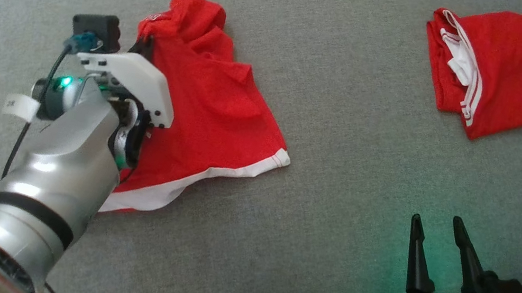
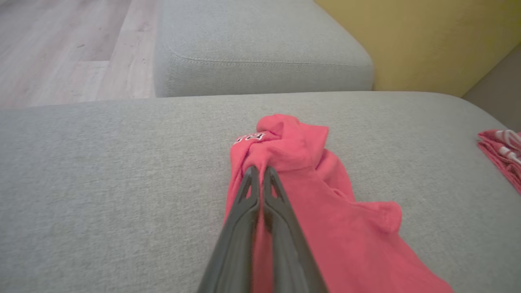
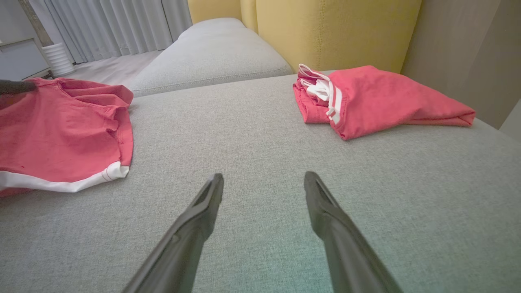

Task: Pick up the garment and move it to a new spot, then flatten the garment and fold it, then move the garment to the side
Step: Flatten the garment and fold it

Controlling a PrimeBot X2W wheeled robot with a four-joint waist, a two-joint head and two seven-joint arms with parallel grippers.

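1. While lying crumpled on the left part of the grey sofa cushion (image 1: 319,242), shows as a red garment (image 1: 212,116) with a white band along its near hem.
2. Bunched and raised at the far end, with a small white-edged print near the top; spread flatter toward the near hem.
3. Pinched at that bunched part by the left gripper (image 2: 258,170), fingers (image 2: 244,211) closed together on a fold of the red cloth.
4. Right gripper (image 1: 437,220) low at the near right over bare cushion, well apart from the garment; fingers spread wide, holding nothing.
5. Second red garment (image 1: 521,69), folded, with white stripes and white lining at its opening, at the far right of the same cushion.
6. Beyond, another grey cushion (image 2: 260,53), a yellow backrest (image 2: 427,40) and a pale wood floor (image 2: 61,49).
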